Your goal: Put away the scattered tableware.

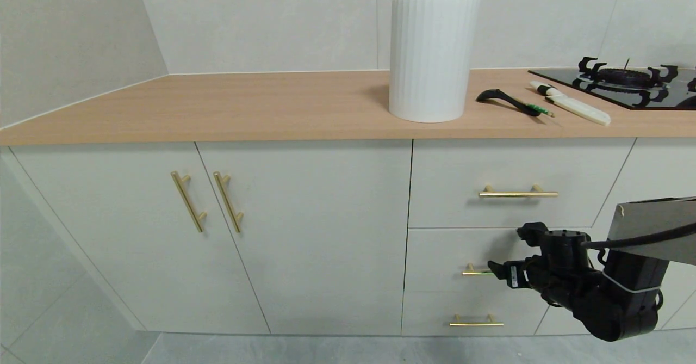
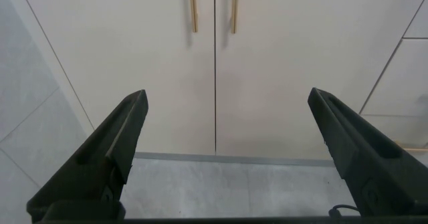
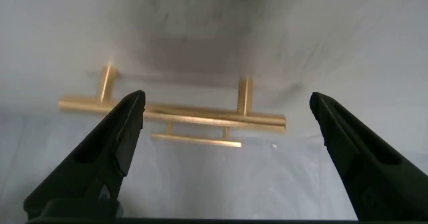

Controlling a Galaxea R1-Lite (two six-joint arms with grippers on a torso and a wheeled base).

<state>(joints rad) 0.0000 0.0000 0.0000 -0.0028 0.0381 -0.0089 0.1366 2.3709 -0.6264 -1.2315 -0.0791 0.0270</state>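
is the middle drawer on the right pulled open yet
No, the middle drawer sits flush with the cabinet front, and the open right end effector just faces its handle.

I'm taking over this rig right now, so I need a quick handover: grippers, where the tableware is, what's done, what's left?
Left gripper: jaws open, empty, facing the cabinet doors.
Right gripper: jaws open, empty, at the middle drawer handle, not closed on it.
Tableware: black spoon, green-handled utensil and white knife lie on the countertop, right of the white ribbed container.
Done: nothing put away; drawers shut.
Left: probably open the drawer, then put each piece away.
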